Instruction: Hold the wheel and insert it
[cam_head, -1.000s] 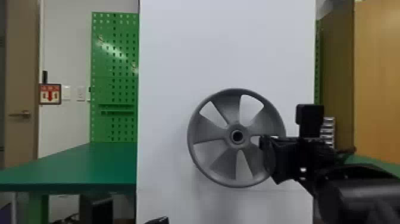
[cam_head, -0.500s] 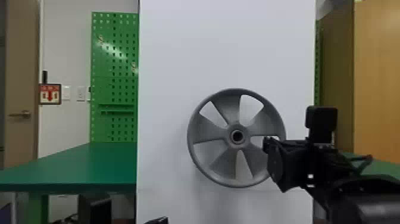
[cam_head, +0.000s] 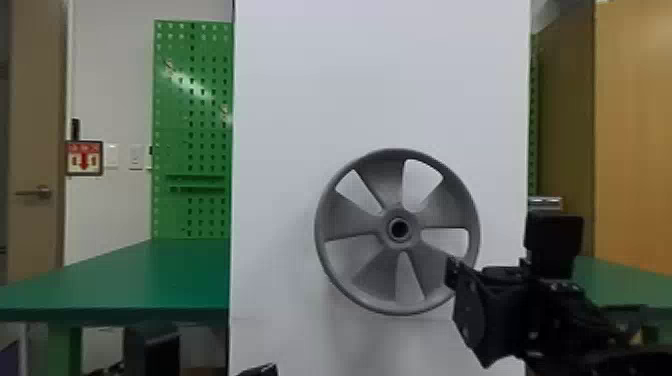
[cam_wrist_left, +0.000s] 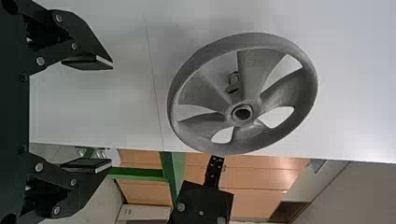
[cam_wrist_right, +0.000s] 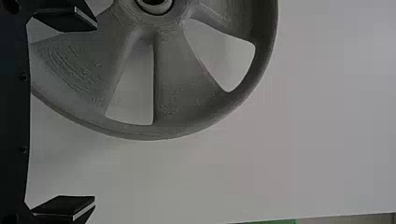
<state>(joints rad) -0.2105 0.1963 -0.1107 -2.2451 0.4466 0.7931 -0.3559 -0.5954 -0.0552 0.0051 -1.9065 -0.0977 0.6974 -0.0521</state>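
The grey spoked wheel (cam_head: 370, 280) stands upright against a white panel, its hub facing the head camera. My right gripper (cam_head: 450, 275) overlaps the wheel's lower right edge in the head view. In the right wrist view the right gripper (cam_wrist_right: 95, 114) is open, its two fingers wide apart, with part of the wheel (cam_wrist_right: 177, 93) at one finger; contact cannot be told. At the bottom edge of the head view is a small part of my left gripper (cam_head: 262, 371). The left gripper (cam_wrist_left: 112, 116) stands open with nothing between its fingers, a short way from the wheel (cam_wrist_left: 254, 74).
A tall white panel (cam_head: 280, 125) stands behind the wheel. Green tables (cam_head: 125, 280) lie to both sides, with a green pegboard (cam_head: 195, 125) at the back left and a wooden cabinet (cam_head: 635, 140) at the right.
The right gripper has shifted slightly right and down from one second ago, and its arm has moved lower. Wheel and left gripper keep their places.
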